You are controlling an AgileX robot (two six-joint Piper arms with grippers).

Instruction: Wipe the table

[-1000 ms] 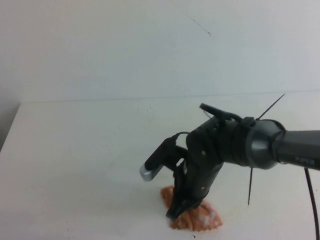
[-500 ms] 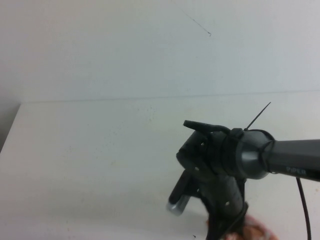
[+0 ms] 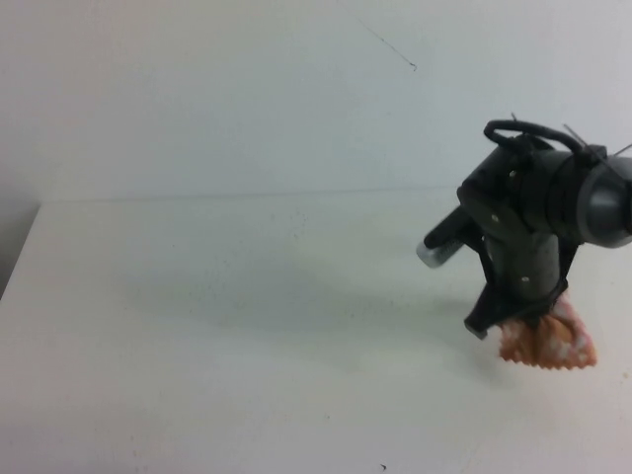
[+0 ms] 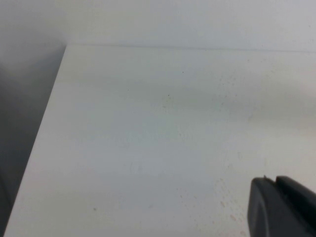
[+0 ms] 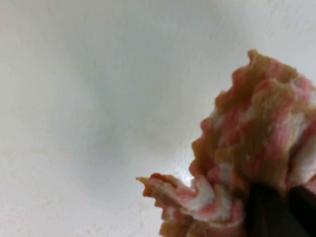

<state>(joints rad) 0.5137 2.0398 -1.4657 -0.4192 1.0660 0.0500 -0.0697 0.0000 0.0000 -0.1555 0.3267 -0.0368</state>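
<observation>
Only overhead, whole right tool (image 3: 509,321), cloth (image 3: 555,346).

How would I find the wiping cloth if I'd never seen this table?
Look at the white table, toward its right side, where the right gripper points down, shut on the cloth. It is crumpled, pink, orange and white, the only colourful thing there; the left gripper hovers elsewhere over the table.

White table (image 3: 197,316) under crumpled cloth (image 3: 549,343)

One cloth (image 3: 549,343) (pink-orange), one table (image 3: 197,326), two pincers (image 5: 287,210) (image 4: 282,207).
</observation>
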